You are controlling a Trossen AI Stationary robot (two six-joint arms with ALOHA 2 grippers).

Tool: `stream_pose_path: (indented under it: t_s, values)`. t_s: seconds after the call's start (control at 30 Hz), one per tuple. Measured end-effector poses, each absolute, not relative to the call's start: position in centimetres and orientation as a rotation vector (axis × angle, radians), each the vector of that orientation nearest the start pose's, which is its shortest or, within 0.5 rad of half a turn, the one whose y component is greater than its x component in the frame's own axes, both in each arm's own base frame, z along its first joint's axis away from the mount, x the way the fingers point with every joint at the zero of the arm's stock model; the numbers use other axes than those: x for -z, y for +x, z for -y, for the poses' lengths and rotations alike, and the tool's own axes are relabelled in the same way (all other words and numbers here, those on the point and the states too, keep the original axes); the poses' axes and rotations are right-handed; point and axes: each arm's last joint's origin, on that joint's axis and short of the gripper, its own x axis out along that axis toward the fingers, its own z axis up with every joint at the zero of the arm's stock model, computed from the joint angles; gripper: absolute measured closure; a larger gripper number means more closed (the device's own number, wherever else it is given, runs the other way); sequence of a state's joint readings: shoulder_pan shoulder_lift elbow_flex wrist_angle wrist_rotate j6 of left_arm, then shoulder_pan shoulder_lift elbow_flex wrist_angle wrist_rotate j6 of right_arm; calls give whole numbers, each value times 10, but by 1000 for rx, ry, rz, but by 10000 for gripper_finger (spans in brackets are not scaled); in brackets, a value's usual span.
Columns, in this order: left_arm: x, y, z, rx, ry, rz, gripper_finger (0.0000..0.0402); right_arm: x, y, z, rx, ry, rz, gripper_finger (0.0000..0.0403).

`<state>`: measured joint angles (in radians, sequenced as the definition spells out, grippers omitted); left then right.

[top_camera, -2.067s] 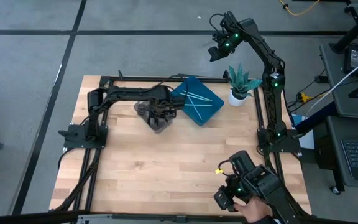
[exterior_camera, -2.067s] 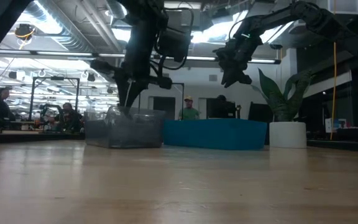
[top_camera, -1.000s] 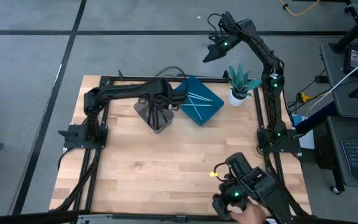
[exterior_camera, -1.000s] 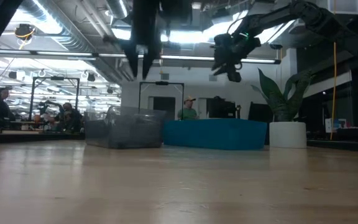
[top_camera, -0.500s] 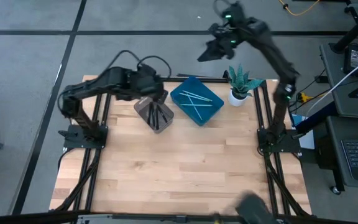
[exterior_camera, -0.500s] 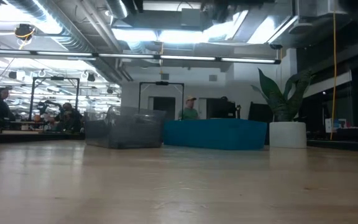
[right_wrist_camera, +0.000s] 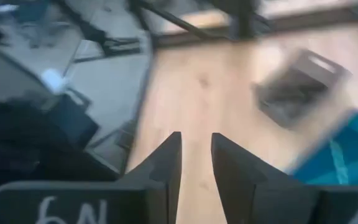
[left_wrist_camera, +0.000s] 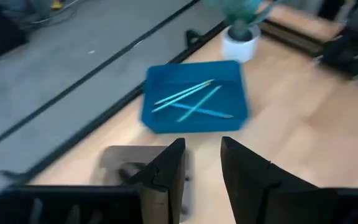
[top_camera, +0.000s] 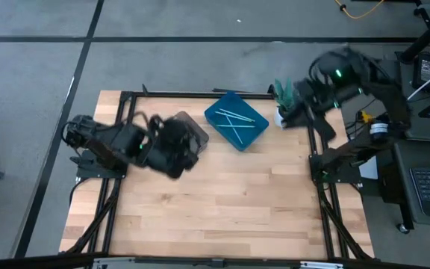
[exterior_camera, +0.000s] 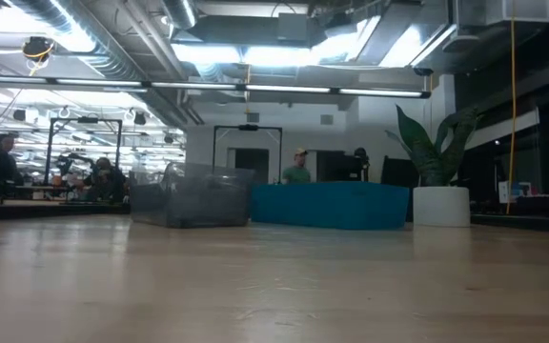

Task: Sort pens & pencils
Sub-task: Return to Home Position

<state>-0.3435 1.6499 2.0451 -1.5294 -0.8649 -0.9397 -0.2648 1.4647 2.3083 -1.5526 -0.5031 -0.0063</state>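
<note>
We find the left jaws above the tabletop (top_camera: 222, 202), their two fingers (left_wrist_camera: 166, 177) a narrow gap apart and gripping nothing. Well below and ahead of these jaws sits the dark bin (left_wrist_camera: 114, 162), partly hidden by one finger; we cannot tell what it contains. Farther ahead of the same jaws, just beside the dark bin, lies the blue bin (left_wrist_camera: 166, 84). In it rest several light blue sticks (left_wrist_camera: 194, 102), crossed over one another (pens or pencils, we cannot tell which). Beyond the blue bin, farthest from the left jaws, stands a potted plant (left_wrist_camera: 240, 42) in a white pot. The right jaws are at the tabletop's opposite side, near that plant in the high view; we cannot fix their place more closely. Their fingers (right_wrist_camera: 166, 165) likewise stand slightly apart with nothing between them. Both bins lie ahead of the right jaws and well apart from them, the blue one nearer. In the room beyond the tabletop, the low view shows a person (exterior_camera: 298, 170) far off.
</note>
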Motion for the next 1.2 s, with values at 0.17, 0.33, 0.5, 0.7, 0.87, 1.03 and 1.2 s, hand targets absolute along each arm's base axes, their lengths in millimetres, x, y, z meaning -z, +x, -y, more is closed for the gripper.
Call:
stream_pose_path:
  t_s: [0.17, 0.33, 0.5, 0.7, 0.87, 1.03, 1.2]
  values:
    - [-415, 277, 120, -707, -255, -557, 305, -525, 184, -19, -388, 198, -571, 313]
    - [-389, 283, 152, -600, -255, -535, 305, -490, 204, -62, -342, 147, -603, 313]
    - [-389, 263, 169, -598, -219, -527, 305, -469, 181, -82, -256, 155, -603, 313]
    - [-399, 207, 175, -687, -203, -363, 305, -465, 118, -76, -207, 199, -434, 313]
    - [-397, 180, 165, -639, -192, -356, 306, -446, 74, -50, -238, 273, -424, 313]
    - [-376, 162, 140, -691, -201, -320, 314, -441, 39, -22, -362, 341, -277, 313]
    - [-351, 151, 116, -760, -209, -298, 317, -434, 12, 1, -413, 261, -135, 313]
